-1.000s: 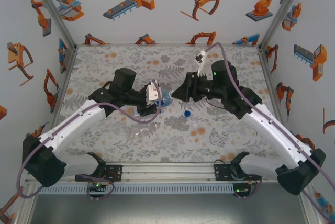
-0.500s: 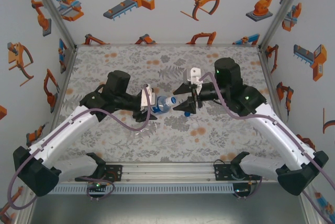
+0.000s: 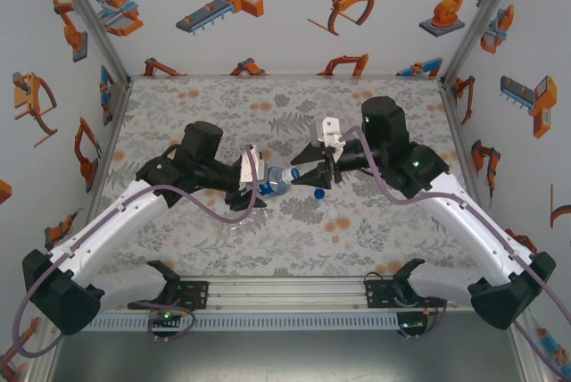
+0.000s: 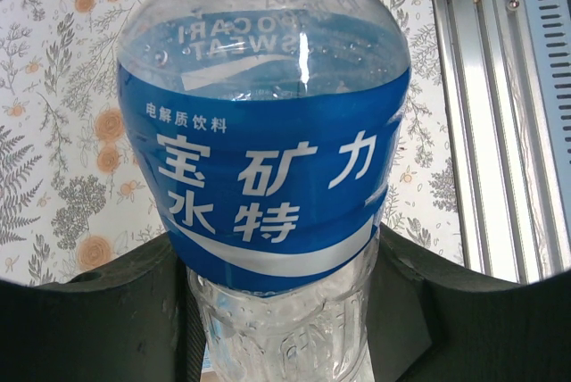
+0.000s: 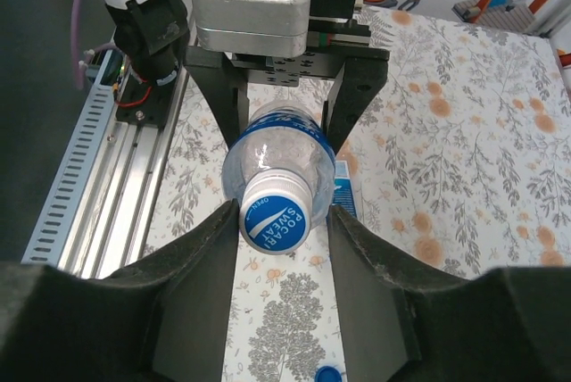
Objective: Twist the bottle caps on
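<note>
Grey-white floral printed mat with orange blossoms (image 3: 223, 105) covers the tabletop. White wall panels carrying orange-and-blue cartoon robot arms (image 3: 294, 34) stand on three sides. Slanting silver aluminium corner posts (image 3: 89, 16) sit at the back corners. A silver aluminium rail (image 3: 285, 293) runs along the near edge, with a grey slotted strip (image 3: 285, 321) just beside it.

1. The desk (image 3: 178, 105) had a grey floral printed top with orange blossoms.
2. A blue cap (image 3: 319, 193) lay near its middle.
3. A clear bottle (image 3: 235, 223) was held above it in the left gripper.
</note>
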`<state>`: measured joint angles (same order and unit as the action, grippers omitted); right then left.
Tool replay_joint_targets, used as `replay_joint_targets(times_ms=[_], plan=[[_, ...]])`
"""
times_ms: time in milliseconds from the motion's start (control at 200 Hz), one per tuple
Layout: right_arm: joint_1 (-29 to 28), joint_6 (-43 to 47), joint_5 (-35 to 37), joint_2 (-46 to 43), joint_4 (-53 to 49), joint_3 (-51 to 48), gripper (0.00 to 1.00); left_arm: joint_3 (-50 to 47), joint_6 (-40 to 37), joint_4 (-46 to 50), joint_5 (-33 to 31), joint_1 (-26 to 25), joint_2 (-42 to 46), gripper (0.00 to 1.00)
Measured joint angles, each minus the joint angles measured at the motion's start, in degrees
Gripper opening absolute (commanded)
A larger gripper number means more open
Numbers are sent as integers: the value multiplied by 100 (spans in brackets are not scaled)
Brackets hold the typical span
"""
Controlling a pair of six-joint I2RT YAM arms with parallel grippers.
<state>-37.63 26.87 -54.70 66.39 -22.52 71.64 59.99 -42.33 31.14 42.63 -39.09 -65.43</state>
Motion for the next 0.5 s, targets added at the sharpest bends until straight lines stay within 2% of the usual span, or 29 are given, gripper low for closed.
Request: replay_joint_targets(times_ms=[95, 175, 290, 411, 501], plan=[[-24, -76, 20, 22, 9, 0, 15, 0, 0, 26, -31, 2, 0, 0], [-24, -442, 197, 20, 96, -15, 0, 0, 2, 33, -81, 2, 0, 0], [-24, -1510, 680, -63, 487, -249, 0, -2, 44, 4, -323, 13, -24, 0], [-26, -3394, 1663, -201, 870, -608, 0, -9, 114, -146, -684, 11, -144, 0], [-46, -5031, 2557, -188, 776, -671, 0, -9, 170, -341, -990, 7, -289, 0]])
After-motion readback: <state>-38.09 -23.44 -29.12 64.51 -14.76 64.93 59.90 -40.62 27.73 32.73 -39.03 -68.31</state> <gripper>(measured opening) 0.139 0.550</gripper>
